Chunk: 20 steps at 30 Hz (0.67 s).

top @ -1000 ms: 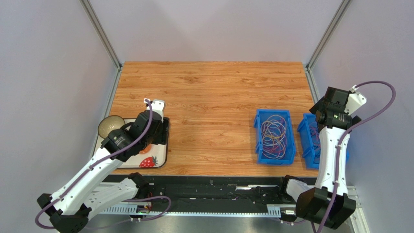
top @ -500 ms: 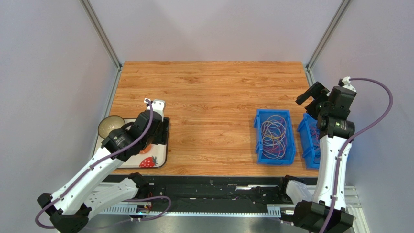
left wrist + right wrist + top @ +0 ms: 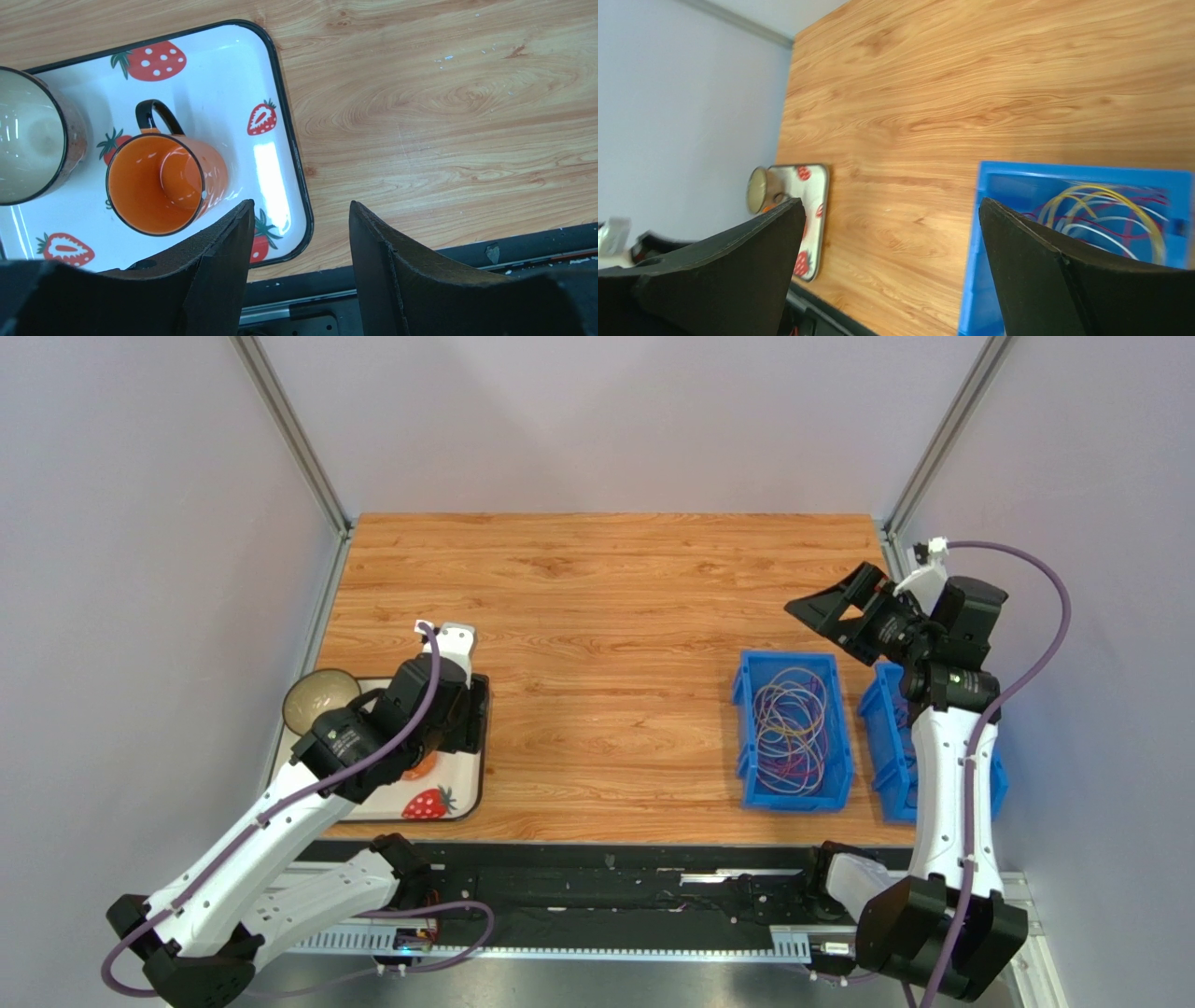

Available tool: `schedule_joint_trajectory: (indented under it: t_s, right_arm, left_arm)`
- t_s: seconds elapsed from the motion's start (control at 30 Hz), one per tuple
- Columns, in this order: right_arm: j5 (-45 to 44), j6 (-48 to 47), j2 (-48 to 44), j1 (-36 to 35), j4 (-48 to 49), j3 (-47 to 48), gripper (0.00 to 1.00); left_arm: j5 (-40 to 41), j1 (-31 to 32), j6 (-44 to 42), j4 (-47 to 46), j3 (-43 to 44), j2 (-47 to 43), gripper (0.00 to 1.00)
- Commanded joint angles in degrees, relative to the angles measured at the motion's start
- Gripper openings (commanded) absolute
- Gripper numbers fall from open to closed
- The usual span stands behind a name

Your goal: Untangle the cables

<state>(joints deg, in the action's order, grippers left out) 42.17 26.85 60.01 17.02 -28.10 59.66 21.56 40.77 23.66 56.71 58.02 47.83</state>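
Hanging with jaws apart, left gripper (image 3: pixel 300 210) and right gripper (image 3: pixel 824 602) await limp, featherlight cables (image 3: pixel 788 728), likely best pinched by one outer loop.

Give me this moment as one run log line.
left hand: open, over tray edge | right hand: open, empty, near blue bin | cables: tangled in blue bin, untouched

Table: I see a wood-grain top (image 3: pixel 603 602) with grey walls around it.
Tray (image 3: pixel 210 70): white, black rim, strawberry print, at the table's 8 o'clock.
Orange mug (image 3: pixel 165 183): upright on the tray, black handle toward 12 o'clock in my left wrist view.
Pale bowl (image 3: pixel 31 143): just beside the mug, at its 9 o'clock.
Blue bin (image 3: pixel 794 795): at 4 o'clock, with a second bin (image 3: pixel 877 717) at its 3 o'clock.
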Motion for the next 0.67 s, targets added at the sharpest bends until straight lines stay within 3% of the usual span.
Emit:
schedule_joint_trajectory:
  t_s: [0.0, 0.23, 0.63]
  right_arm:
    - [12.2, 0.8, 1.2, -4.2, 6.3, 1.2, 0.99]
    - [4.9, -9.4, 7.8, -14.7, -7.7, 8.2, 1.00]
    - [0.0, -10.2, 7.4, -15.7, -9.8, 9.4, 0.99]
  left_arm:
    - [0.4, -0.3, -0.7, -1.4, -0.2, -0.8, 0.60]
    - [0.4, -0.3, -0.7, -1.4, -0.2, -0.9, 0.60]
    - [0.8, -0.3, -0.5, -1.3, -0.2, -1.1, 0.60]
